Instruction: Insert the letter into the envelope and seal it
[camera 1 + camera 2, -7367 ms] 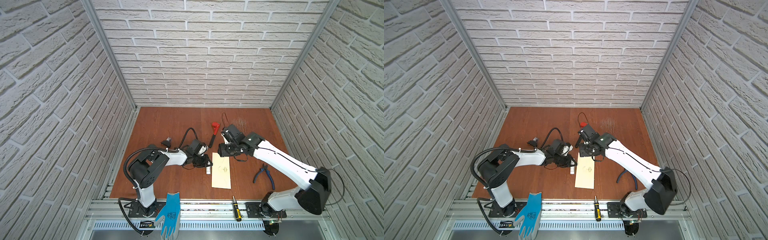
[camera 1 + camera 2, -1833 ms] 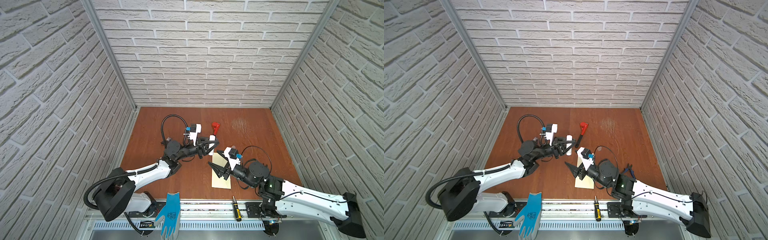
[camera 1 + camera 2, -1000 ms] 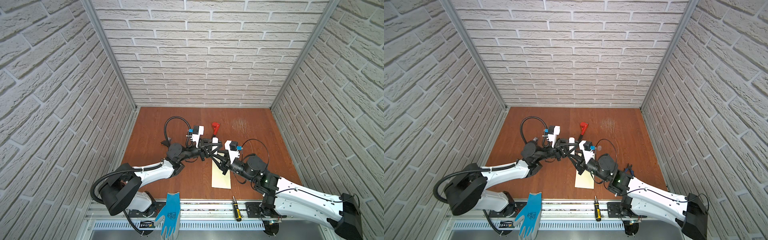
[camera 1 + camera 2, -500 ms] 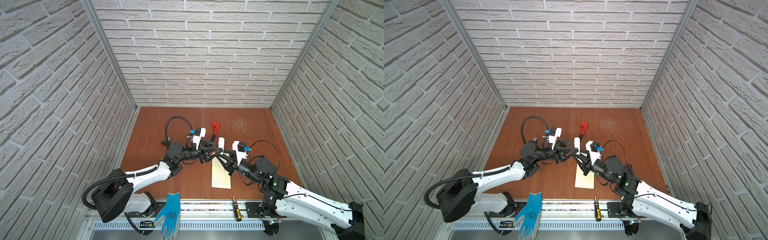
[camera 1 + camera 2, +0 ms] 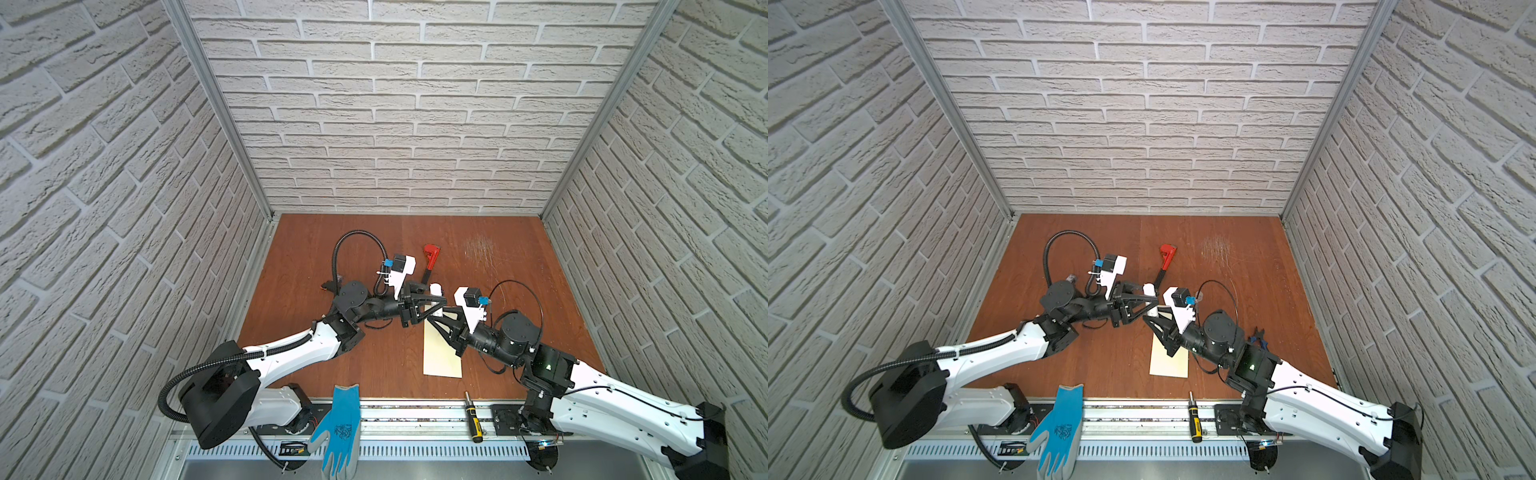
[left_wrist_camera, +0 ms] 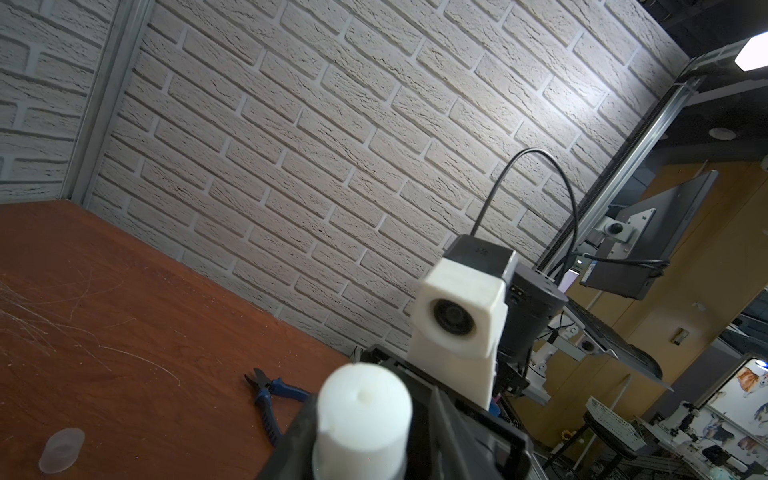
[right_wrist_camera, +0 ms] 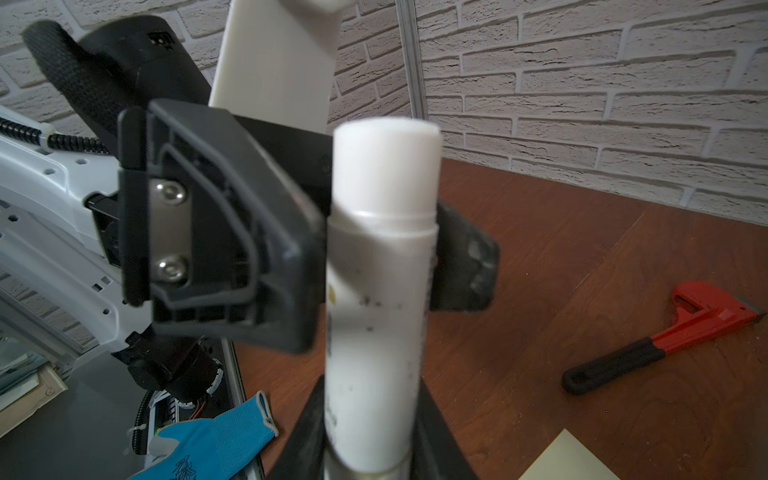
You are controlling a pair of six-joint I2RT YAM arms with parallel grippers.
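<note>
Progress seems past halfway: the envelope [image 5: 442, 357] lies flat toward 6 o'clock on the surface [image 5: 519, 270], with the letter out of sight, presumably inside. Over its 12 o'clock end the right jaws grip the glue stick [image 7: 380, 291]. The left jaws straddle its cap; clamped or loose, I cannot tell. Gluing and closing the flap look left to do.

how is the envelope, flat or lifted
Flat: the envelope lies on the table, unheld; the right gripper holds the glue stick, left gripper around it.

One envelope [image 5: 441, 362], one glue stick [image 7: 380, 291], one wrench [image 5: 431, 257], one screwdriver [image 5: 473, 418], one glove [image 5: 338, 428], one pliers [image 6: 275, 394].
</note>
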